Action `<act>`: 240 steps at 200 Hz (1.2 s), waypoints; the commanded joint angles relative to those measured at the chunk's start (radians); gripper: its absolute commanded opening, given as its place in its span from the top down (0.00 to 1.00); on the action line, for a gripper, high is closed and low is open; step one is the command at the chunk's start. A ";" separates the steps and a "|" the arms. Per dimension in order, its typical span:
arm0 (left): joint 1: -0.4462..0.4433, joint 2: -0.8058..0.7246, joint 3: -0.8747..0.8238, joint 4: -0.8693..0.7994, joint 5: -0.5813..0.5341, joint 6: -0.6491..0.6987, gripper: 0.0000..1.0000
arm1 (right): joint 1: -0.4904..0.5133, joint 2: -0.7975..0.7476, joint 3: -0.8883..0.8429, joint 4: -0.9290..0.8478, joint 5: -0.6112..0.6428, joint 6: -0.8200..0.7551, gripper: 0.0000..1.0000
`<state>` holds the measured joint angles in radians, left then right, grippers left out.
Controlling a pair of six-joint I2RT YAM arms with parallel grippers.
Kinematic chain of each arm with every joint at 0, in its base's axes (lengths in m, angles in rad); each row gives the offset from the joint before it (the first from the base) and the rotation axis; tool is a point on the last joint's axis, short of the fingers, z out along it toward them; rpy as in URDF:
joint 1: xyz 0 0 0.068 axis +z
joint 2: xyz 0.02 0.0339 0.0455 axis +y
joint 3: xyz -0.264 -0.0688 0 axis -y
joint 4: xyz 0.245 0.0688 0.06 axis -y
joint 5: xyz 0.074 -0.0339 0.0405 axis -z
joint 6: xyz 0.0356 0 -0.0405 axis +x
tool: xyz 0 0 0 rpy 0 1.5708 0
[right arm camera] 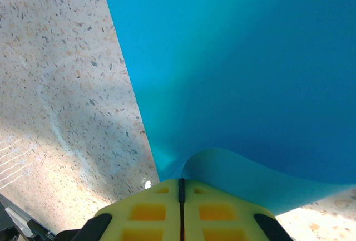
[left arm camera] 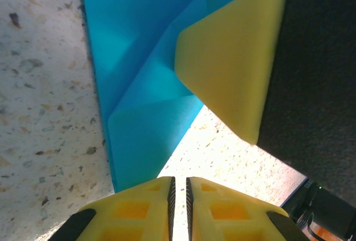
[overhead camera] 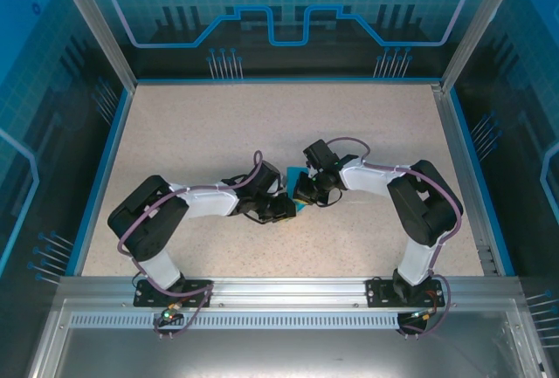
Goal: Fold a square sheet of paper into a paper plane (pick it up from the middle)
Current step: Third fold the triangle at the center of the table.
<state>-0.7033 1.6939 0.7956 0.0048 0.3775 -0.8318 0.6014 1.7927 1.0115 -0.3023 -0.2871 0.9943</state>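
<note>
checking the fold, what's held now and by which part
The right gripper pinches the blue paper sheet at its curled-up edge; for the left gripper, cannot tell.

Left gripper [overhead camera: 284, 209] and right gripper [overhead camera: 303, 191] nose to nose over the paper [overhead camera: 295, 173] — centre blocked; far half of table [overhead camera: 262, 116] open.

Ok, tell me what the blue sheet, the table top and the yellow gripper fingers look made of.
Blue sheet: thin paper, matte; it holds sharp creases and curls at one edge.
Table top: speckled beige, likely stone-look laminate or composite; dull sheen, cannot tell which.
Left gripper fingers: yellow moulded plastic or rubber, matte, with recessed pockets and toothed inner edges.
</note>
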 commanded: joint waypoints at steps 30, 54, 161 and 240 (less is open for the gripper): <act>-0.005 -0.019 0.003 -0.014 -0.027 0.026 0.84 | -0.011 0.028 -0.009 -0.029 0.018 -0.003 0.93; -0.006 -0.007 0.003 -0.020 -0.038 0.028 0.83 | -0.011 0.032 -0.010 -0.027 0.017 -0.002 0.93; -0.007 0.037 0.010 -0.037 -0.050 0.025 0.84 | -0.011 0.032 -0.012 -0.004 0.009 0.005 0.93; -0.006 0.044 0.014 -0.055 -0.068 0.028 0.85 | -0.011 0.042 -0.005 -0.010 0.011 0.000 0.93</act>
<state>-0.7033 1.7218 0.7956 -0.0071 0.3347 -0.8288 0.6014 1.8076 1.0115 -0.3050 -0.2874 0.9943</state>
